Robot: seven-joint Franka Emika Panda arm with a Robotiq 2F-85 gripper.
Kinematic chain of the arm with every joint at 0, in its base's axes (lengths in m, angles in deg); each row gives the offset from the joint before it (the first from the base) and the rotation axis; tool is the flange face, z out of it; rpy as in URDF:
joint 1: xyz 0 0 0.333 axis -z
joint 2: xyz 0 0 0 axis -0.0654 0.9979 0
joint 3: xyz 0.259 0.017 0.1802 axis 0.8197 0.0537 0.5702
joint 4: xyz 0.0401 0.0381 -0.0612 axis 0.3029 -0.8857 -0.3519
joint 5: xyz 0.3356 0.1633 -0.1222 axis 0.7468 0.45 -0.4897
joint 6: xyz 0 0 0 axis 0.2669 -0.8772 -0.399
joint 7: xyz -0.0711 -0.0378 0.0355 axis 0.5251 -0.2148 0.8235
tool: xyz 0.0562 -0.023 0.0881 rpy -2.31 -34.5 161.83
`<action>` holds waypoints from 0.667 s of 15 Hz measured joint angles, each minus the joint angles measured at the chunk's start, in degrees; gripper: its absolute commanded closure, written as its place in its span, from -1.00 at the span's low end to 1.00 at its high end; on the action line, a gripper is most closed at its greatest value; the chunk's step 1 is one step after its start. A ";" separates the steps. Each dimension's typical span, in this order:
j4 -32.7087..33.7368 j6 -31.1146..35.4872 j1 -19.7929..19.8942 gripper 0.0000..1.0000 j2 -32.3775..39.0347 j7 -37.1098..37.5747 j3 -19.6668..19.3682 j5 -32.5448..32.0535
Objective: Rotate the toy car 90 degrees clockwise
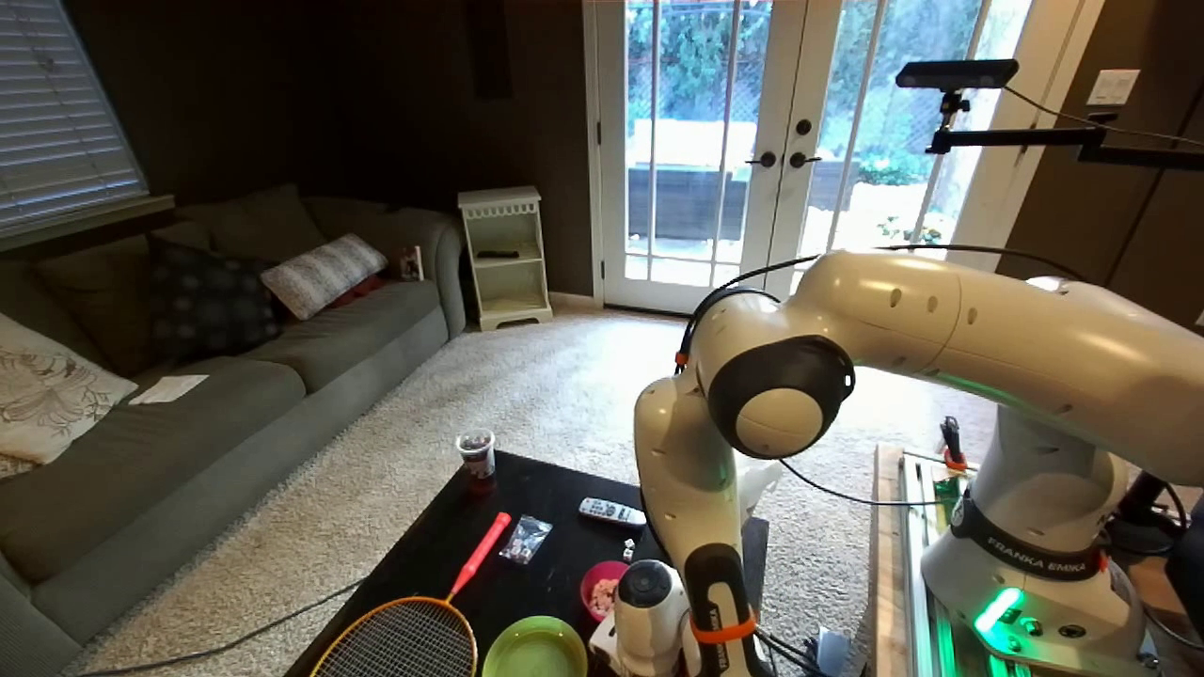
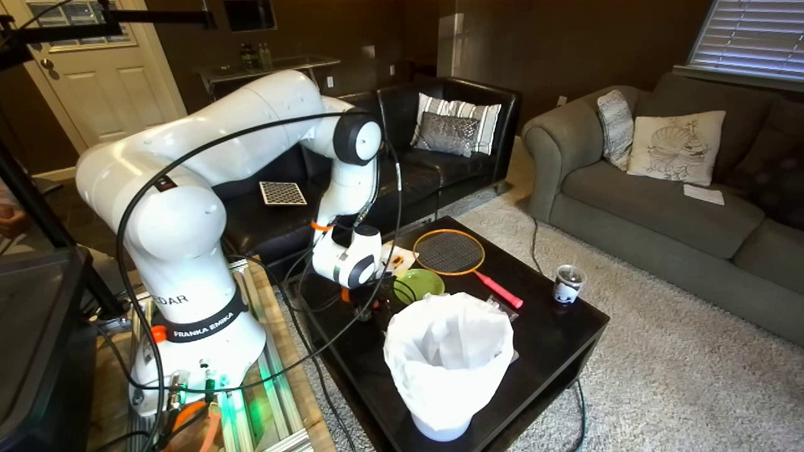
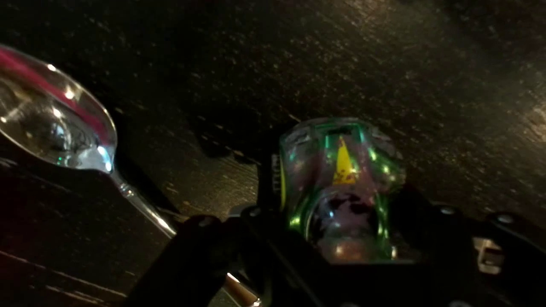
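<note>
Here, pink bowl (image 1: 600, 571) holds bits (image 1: 603, 597); hand (image 3: 340, 194) clasps car (image 3: 344, 181).

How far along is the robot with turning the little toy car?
Done: the gripper is down at the toy car. In hand: the car sits between its jaws; whether clamped, I can't tell. Left: probably turning, then letting go; how much is already turned, the wrist view doesn't show.

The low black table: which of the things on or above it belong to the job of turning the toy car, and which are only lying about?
Part of the job:
toy car
pincer, its jaws on either side of the car

Just lying about:
spoon
badminton racket
green bowl
pink bowl
remote control
drink cup
white-lined bin
</note>
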 measured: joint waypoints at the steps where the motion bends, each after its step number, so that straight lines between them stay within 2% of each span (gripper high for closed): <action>1: -0.40 0.53 -0.39 0.16 -0.19 1.65 0.02 1.84; 5: -1.90 2.08 -2.06 0.16 -0.73 7.93 0.49 9.16; 10: -2.74 2.11 -3.06 0.16 -0.95 13.04 1.69 15.08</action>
